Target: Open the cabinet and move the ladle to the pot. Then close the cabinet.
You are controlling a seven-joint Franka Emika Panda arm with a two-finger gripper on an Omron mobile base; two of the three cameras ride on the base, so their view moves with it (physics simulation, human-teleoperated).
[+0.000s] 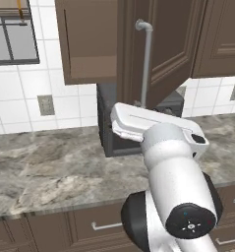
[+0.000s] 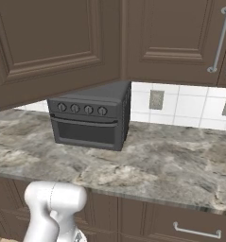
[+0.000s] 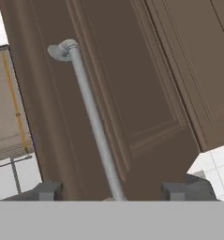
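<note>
Above the marble counter (image 1: 50,172), one cabinet (image 1: 89,44) with door swung open, one silver bar handle (image 1: 146,64) on it, gripper (image 3: 115,190) spread wide, its tips either side of the handle's lower end, arm reaching up and forward, one dark oven box (image 2: 91,120) below, several drawers (image 2: 190,227) underneath.

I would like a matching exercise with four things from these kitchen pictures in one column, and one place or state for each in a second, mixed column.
1. cabinet door
2. bar handle
3. oven box
4. gripper

a. on the counter, under the cabinets
b. swung partly open
c. open, fingers on both sides of the handle
d. silver, mounted on the door

Pairs: 1-b, 2-d, 3-a, 4-c
</note>
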